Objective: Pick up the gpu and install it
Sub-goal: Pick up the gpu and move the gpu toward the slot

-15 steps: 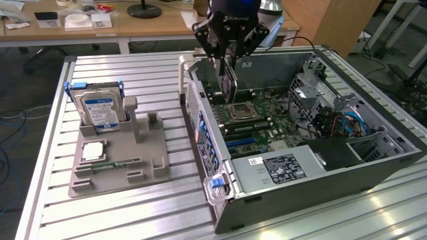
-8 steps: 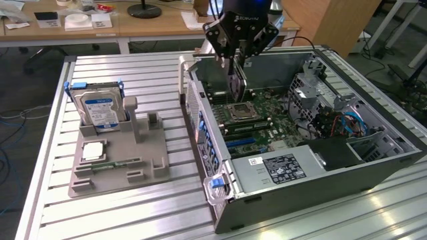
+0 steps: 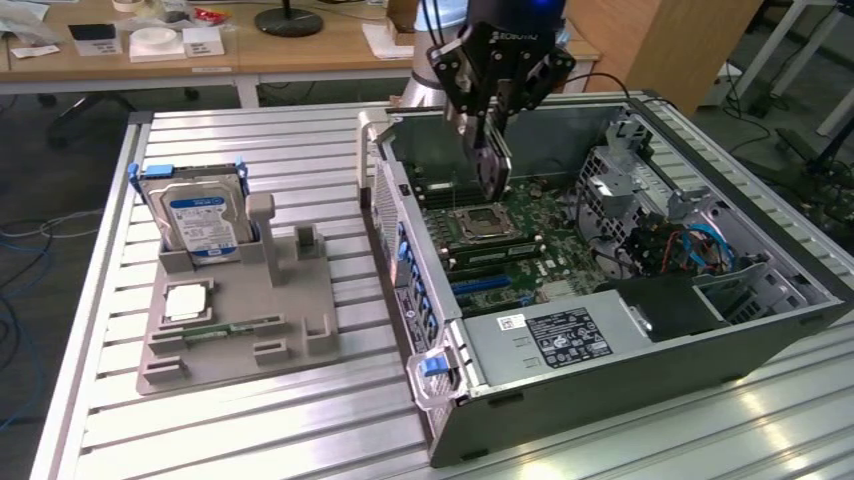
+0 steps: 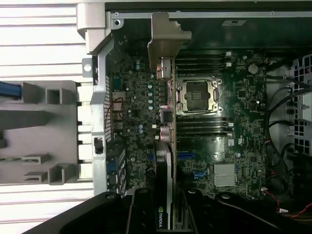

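Hovering to the exterior view's right of the hard drive (image 3: pixel 200 215), pinching the gpu (image 3: pixel 497 170) edge-on in the pincer (image 3: pixel 489 128) above the motherboard (image 3: pixel 547 240) inside the open computer case (image 3: pixel 667 350): judged best kept vertical, bracket (image 4: pixel 168 34) squared to the case's rear wall (image 3: pixel 395 200).

Between the gripper's (image 3: pixel 489 128) matt black fingers (image 4: pixel 141 214), the gpu (image 3: pixel 495 168) showed a dark, dull board and a bare silvery metal bracket (image 4: pixel 166 36). Below the fingers lay a green lacquered motherboard (image 3: pixel 534 225) inside a grey sheet-metal case (image 3: pixel 641 385). Off to their side, the ribbed aluminium table (image 3: pixel 267 150) looked brushed and the grey holder (image 3: pixel 300 300) matt plastic.
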`<state>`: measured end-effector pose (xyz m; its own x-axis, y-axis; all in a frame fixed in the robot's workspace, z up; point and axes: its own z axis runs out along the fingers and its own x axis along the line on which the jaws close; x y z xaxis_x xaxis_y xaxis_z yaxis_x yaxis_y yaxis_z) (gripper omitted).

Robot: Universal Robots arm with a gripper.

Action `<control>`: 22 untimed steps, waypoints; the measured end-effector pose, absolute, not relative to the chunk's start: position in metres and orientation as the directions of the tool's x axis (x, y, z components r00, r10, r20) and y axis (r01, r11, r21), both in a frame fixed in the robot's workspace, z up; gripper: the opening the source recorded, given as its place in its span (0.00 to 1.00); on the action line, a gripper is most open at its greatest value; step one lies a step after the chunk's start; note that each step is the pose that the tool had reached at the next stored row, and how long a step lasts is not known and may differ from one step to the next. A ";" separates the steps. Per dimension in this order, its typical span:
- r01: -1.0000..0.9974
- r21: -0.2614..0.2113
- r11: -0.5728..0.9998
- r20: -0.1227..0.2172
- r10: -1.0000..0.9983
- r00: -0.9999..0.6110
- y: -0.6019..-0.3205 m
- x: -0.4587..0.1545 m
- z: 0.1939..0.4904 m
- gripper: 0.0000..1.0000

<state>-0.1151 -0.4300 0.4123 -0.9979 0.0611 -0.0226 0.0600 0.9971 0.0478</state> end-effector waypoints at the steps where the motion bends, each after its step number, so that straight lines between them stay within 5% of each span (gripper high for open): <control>1: 0.060 0.048 0.997 -0.023 0.061 -0.998 -0.430 -0.112 0.412 0.26; 22: 0.060 0.048 0.997 -0.023 0.061 -0.998 -0.430 -0.066 0.412 0.26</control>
